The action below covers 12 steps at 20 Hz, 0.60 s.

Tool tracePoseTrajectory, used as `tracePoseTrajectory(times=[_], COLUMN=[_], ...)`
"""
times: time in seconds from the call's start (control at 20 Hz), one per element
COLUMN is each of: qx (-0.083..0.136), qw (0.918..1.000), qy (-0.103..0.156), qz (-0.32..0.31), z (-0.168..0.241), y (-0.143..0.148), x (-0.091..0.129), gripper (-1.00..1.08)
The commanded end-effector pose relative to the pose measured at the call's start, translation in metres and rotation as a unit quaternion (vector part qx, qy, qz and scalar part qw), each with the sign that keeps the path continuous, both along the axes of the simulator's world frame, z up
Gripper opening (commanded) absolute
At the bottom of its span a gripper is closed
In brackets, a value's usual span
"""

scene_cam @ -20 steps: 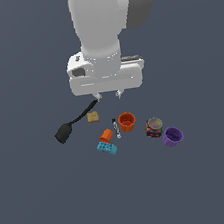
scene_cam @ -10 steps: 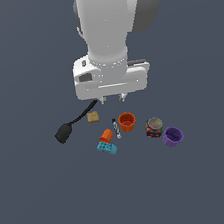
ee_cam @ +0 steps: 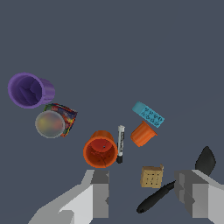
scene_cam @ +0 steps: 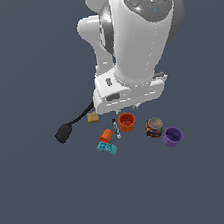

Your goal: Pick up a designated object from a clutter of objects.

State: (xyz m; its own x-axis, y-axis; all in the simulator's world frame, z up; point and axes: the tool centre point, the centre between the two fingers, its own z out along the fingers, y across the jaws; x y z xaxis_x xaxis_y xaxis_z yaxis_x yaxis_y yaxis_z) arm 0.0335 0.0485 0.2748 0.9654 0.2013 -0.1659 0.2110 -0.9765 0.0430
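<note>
Our arm slid right since before | gripper (ee_cam: 144, 194) jaws spread, empty | small ribbed purple cup (scene_cam: 172, 137) still unpicked, far right

A plain dark grey floor (scene_cam: 41, 204) carries a small cluster: purple cup (scene_cam: 172, 137) just beside the multicoloured can (scene_cam: 154, 127), two orange cups (scene_cam: 127, 122), teal brick (scene_cam: 106, 148), tan block (scene_cam: 92, 117), marker pen (scene_cam: 117, 128) and black spatula (scene_cam: 66, 130).
</note>
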Motion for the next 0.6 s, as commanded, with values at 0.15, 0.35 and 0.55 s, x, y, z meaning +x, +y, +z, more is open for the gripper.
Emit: tracePoseTrajectory(times=[0.15, 0.35, 0.55], qx=[-0.027, -0.05, -0.074], qw=[0.9965, 0.9896, 0.9791], qy=[0.041, 0.07, 0.098], qz=[0.067, 0.116, 0.162], z=[-0.024, -0.042, -0.062], y=[0.034, 0.06, 0.087], x=[0.015, 0.023, 0.029], gripper=[0.28, 0.28, 0.28])
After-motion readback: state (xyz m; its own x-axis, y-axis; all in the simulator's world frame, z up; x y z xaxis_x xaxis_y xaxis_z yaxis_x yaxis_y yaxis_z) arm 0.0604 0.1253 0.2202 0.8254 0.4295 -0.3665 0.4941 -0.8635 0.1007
